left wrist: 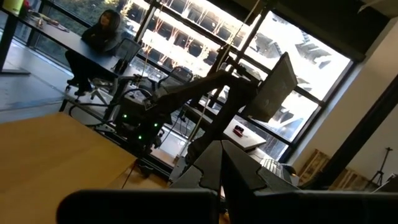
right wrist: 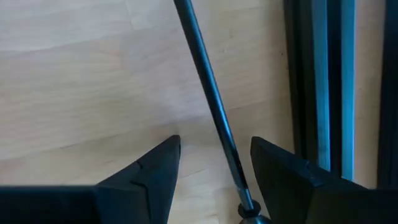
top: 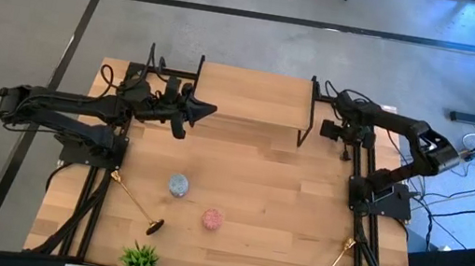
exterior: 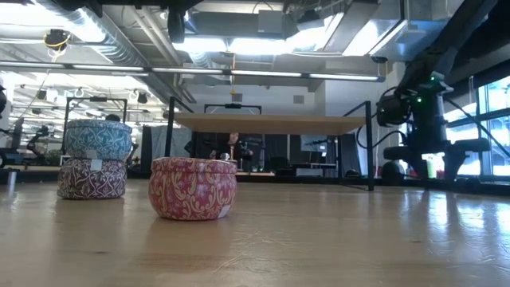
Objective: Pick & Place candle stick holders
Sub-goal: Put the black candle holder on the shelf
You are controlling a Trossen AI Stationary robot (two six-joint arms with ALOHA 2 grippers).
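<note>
My right gripper point(right wrist: 214, 180) hangs with jaws wide around a dark thin rod point(right wrist: 208, 93) above the desk point(top: 249, 182), my left gripper point(top: 206, 109), at ten o'clock, has jaws closed and empty.

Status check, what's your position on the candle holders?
Right gripper open over black candle stick holder, no grip. Left gripper shut by shelf. Frame rail close alongside.
</note>
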